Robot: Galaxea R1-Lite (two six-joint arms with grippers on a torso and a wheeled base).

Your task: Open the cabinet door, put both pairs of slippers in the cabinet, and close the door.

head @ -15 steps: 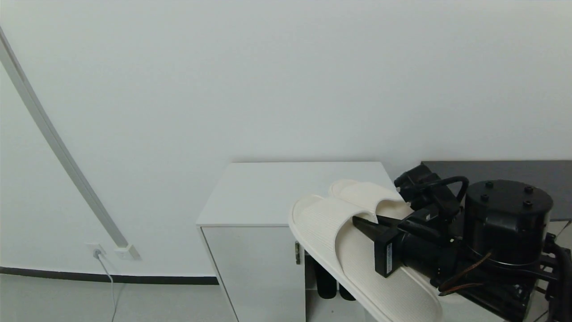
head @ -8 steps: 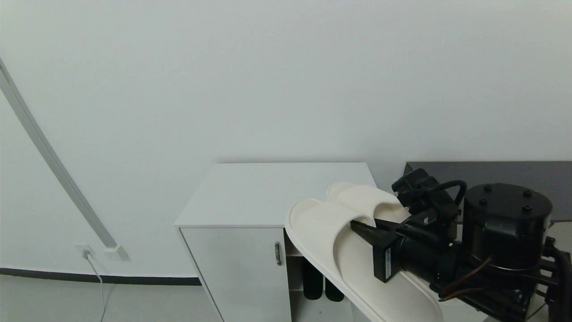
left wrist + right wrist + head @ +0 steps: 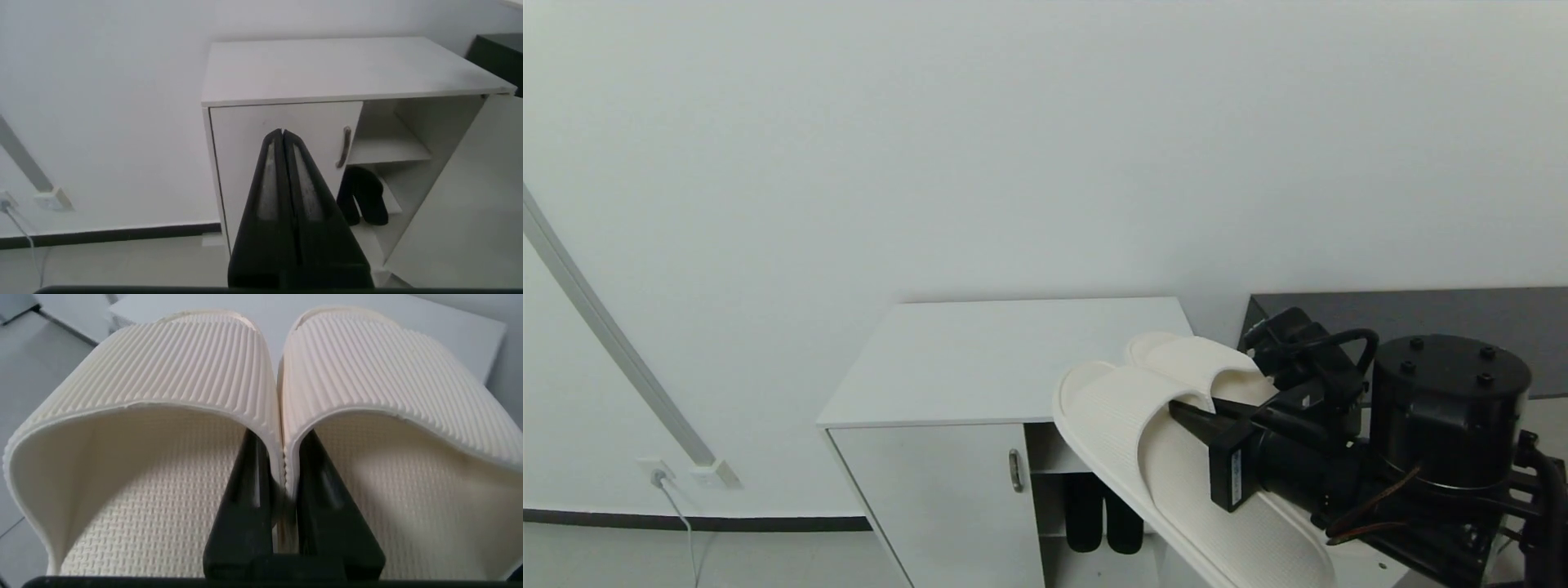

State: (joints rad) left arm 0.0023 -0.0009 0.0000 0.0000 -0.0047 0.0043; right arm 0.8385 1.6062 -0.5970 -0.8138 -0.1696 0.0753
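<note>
My right gripper point(image 3: 1188, 408) is shut on a pair of cream slippers point(image 3: 1123, 416), pinching their inner edges together point(image 3: 282, 453); the ribbed straps point(image 3: 188, 384) point away from the wrist. I hold them in front of the right part of the white cabinet point(image 3: 1005, 359). The cabinet's left door point(image 3: 939, 498), with a metal handle point(image 3: 1014, 470), is closed, and the right half stands open. A pair of black slippers point(image 3: 1103, 523) stands inside under a shelf point(image 3: 384, 147). My left gripper point(image 3: 283, 139) is shut with nothing in it, some way in front of the cabinet point(image 3: 343, 69), level with the closed door.
A dark grey surface point(image 3: 1421, 310) lies to the right of the cabinet. On the wall at the left run a slanted cable duct point(image 3: 596, 318) and a socket with a cable point(image 3: 654, 474). Bare floor point(image 3: 122, 261) lies before the cabinet.
The head view has shifted, so the cabinet sits further left and more of its open inside and the black slippers shows. My right gripper still holds the cream slippers.
</note>
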